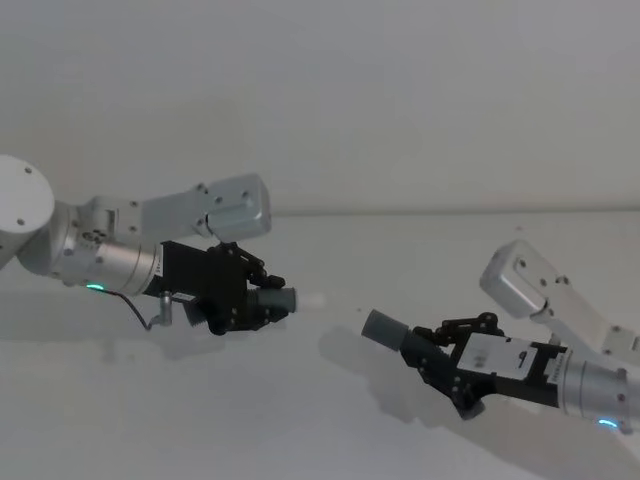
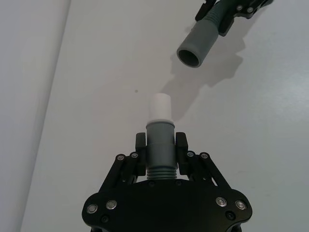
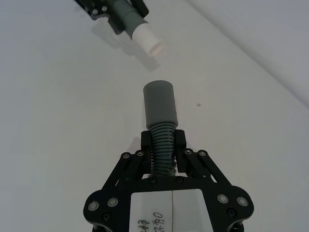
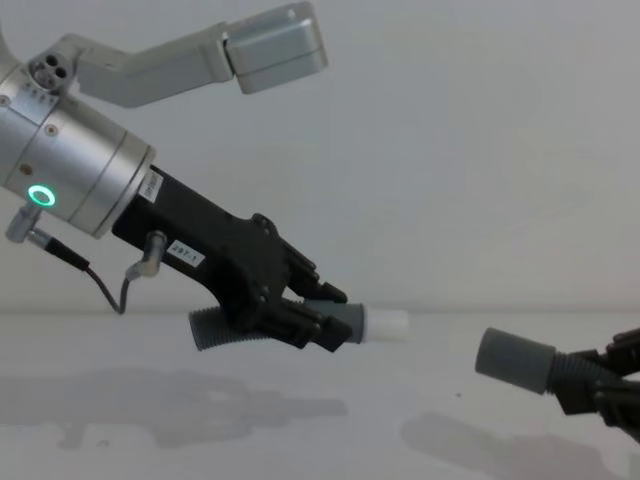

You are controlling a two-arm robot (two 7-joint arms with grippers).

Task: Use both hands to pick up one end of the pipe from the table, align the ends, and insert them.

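Chest view shows both hose pieces already lifted off the tabletop [image 4: 300, 440], so the pick-up looks done; aligning and inserting remain. The left tool [image 4: 335, 325] is pinching its hose piece [image 4: 215, 328] by the smooth cuff, with the ribbed tail sticking out behind the fingers and the pale whitish tip [image 4: 385, 324] pointing toward the other arm. The right tool [image 4: 600, 385] grips the ribs of the second piece, whose wider grey sleeve [image 4: 513, 360] faces back toward the tip.

A clear gap of air separates tip and sleeve, and the sleeve sits a little lower, tilted, so I judge the two axes are not yet lined up. From the left wrist view the sleeve's open mouth [image 2: 190, 57] lies off to one side of the tip's line.

Both hoses are dark grey, corrugated and flexible-looking. The cuffs are smooth, matte cylinders; the tip is narrower and the sleeve is hollow. The tabletop is plain, matte white.
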